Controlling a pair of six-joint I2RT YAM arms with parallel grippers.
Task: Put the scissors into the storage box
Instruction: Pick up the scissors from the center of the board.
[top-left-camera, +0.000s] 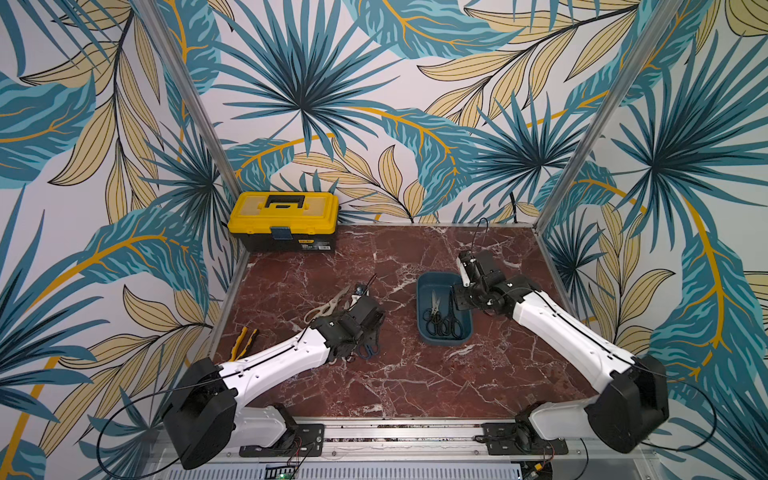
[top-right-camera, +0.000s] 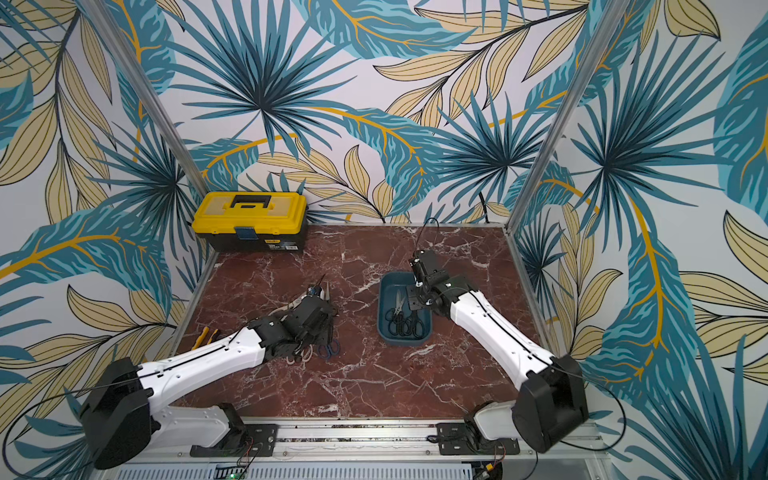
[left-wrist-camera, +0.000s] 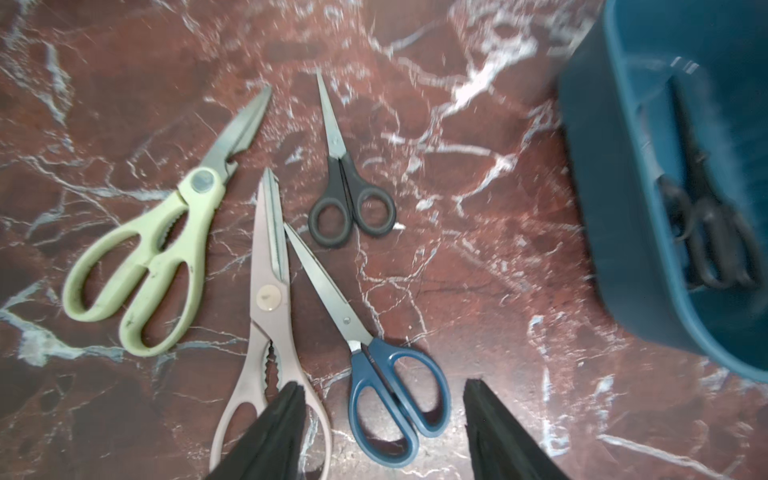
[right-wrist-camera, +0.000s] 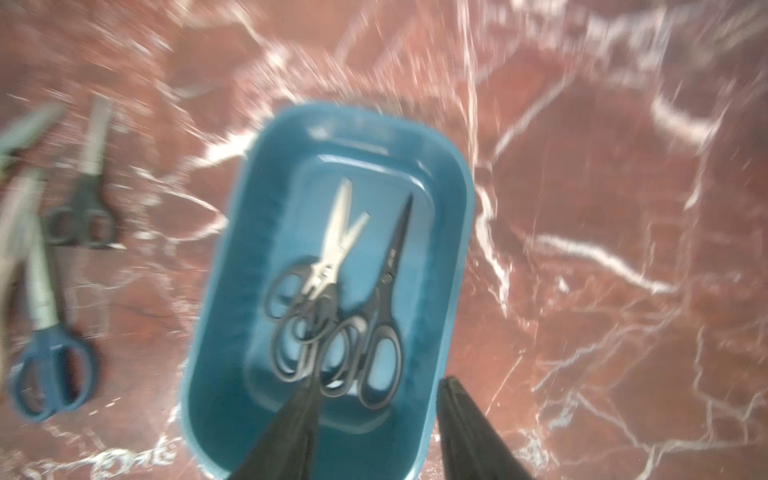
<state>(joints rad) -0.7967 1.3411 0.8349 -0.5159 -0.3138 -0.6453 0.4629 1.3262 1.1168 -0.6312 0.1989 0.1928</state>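
The left gripper (left-wrist-camera: 384, 415) hovers with its jaws spread above the handle of the blue-handled scissors (left-wrist-camera: 332, 299) without pinching it. Beside that pair lie the pale pink pair (left-wrist-camera: 270, 299), the cream pair (left-wrist-camera: 199, 187) and 1 small black-handled pair (left-wrist-camera: 347, 183), all 4 on the marble table (top-left-camera: 374, 374) left of the storage box (right-wrist-camera: 224, 332). The right gripper (right-wrist-camera: 378, 415) hovers over that box, jaws apart and empty, above 3 black-handled pairs (right-wrist-camera: 386, 291) lying inside.
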